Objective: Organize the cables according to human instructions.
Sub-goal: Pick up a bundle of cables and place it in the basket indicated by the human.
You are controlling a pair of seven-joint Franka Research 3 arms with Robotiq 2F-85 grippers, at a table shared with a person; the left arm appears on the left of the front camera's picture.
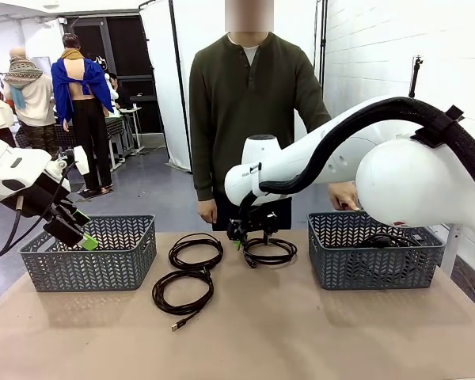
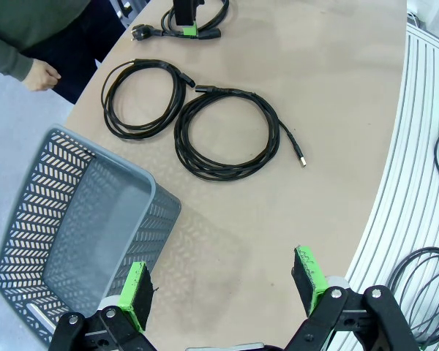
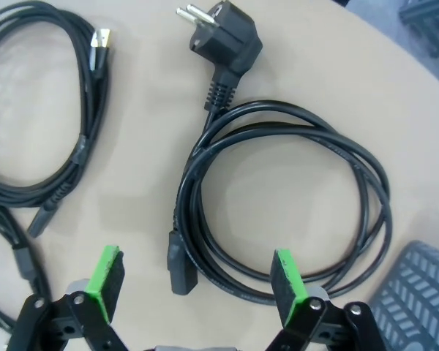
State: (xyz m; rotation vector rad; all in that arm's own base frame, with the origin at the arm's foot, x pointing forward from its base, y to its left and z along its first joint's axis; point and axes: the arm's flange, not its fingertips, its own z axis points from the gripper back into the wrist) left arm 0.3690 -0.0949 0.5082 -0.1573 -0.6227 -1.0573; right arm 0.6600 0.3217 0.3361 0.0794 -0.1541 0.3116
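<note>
Three black cables lie coiled on the tan table: a power cable (image 1: 289, 255) with a two-pin plug (image 3: 227, 36), a middle coil (image 1: 172, 253) and a nearer coil (image 1: 155, 294) with a small plug end. A fourth cable (image 1: 384, 237) lies in the right basket (image 1: 372, 265). My right gripper (image 1: 249, 233) hangs open just above the power cable (image 3: 194, 183), its green pads (image 3: 106, 281) straddling the coil's near side. My left gripper (image 1: 75, 229) is open over the left basket (image 1: 103, 257), nothing between its fingers (image 2: 135, 292). The human (image 1: 249, 111) stands at the far side.
One hand of the person (image 1: 344, 195) rests at the right basket's far rim, the other hand (image 1: 207, 210) hangs at the table's far edge. The left basket (image 2: 80, 241) holds nothing. In the left wrist view two coils (image 2: 106, 110) (image 2: 274, 135) lie beyond it.
</note>
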